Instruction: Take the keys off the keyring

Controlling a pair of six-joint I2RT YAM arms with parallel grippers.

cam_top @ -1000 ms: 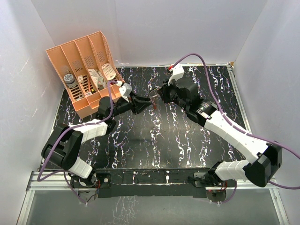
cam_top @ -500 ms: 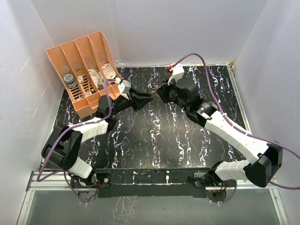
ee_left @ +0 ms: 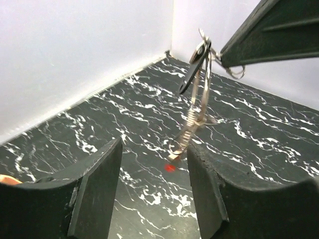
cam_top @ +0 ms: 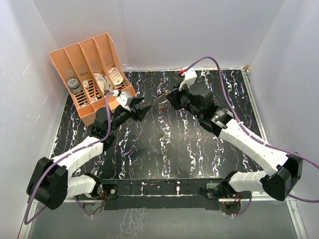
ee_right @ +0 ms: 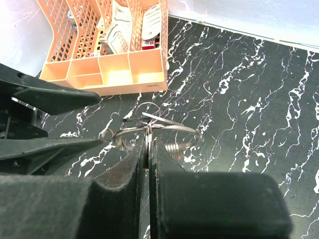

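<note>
The keyring (ee_right: 169,127), with the keys (ee_left: 198,56) dangling from it, hangs in the air above the black marbled bench (cam_top: 174,149), pinched in the tightly closed right claw (ee_right: 148,143), while the left claw (ee_left: 154,147) faces it a little apart, fingers spread and empty.

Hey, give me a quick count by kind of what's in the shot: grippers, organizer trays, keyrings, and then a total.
Grippers: 2, the left gripper and the right gripper
Peach organizer tray: 1
Keyring: 1
Total: 4
The keys on it overlap too much to count.
</note>
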